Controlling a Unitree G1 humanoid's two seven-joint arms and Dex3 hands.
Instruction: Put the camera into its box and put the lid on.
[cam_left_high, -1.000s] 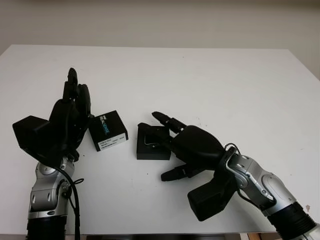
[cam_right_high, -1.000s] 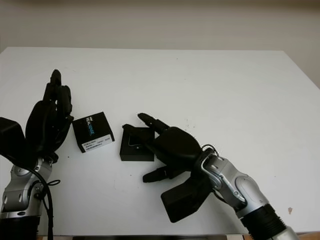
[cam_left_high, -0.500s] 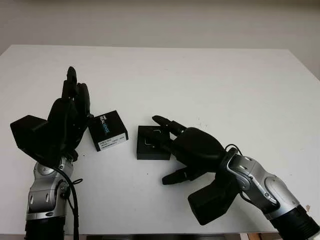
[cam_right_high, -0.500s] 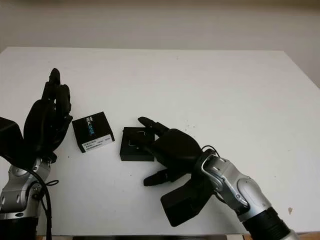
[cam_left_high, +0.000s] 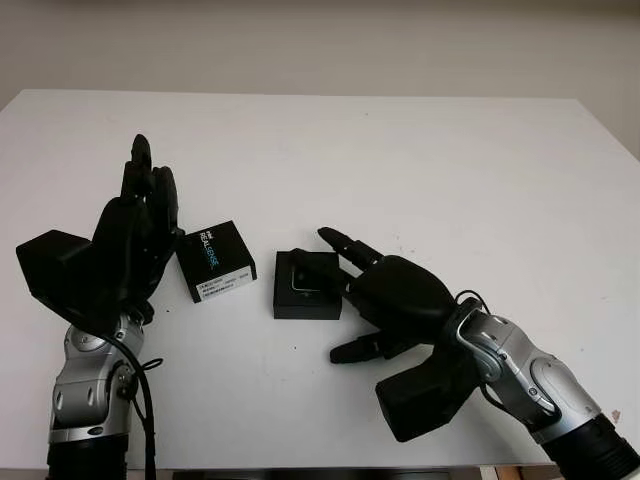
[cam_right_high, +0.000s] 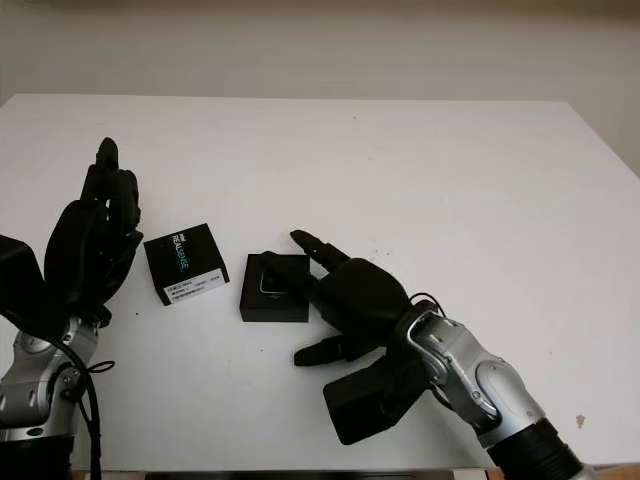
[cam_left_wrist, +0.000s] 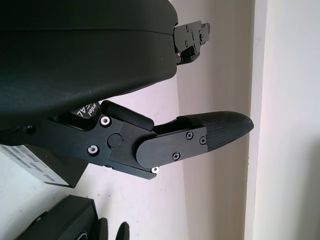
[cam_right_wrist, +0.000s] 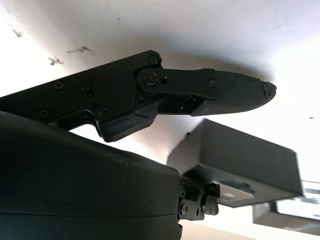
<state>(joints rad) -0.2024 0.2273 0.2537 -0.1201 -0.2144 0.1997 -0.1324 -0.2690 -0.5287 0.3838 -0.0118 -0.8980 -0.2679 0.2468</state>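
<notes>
The black box base (cam_left_high: 307, 286) lies open near the middle of the white table (cam_left_high: 450, 170), with the small silver-grey camera (cam_left_high: 299, 280) lying inside it. The box's black lid (cam_left_high: 217, 261), with white print on top, lies flat just to its left. My right hand (cam_left_high: 350, 290) is open at the box's right edge, its upper fingers (cam_left_high: 340, 243) reaching over the far right corner; the right wrist view has a finger (cam_right_wrist: 215, 95) beside the box (cam_right_wrist: 240, 160). My left hand (cam_left_high: 150, 200) is open and stands upright just left of the lid (cam_left_wrist: 45, 167).
The table's far edge meets a pale wall. Bare white surface stretches behind and to the right of the box. The near edge of the table runs just under both forearms.
My right hand has barely moved at the box's right edge, and the camera is still lying inside. The left hand and the lid have hardly moved.
</notes>
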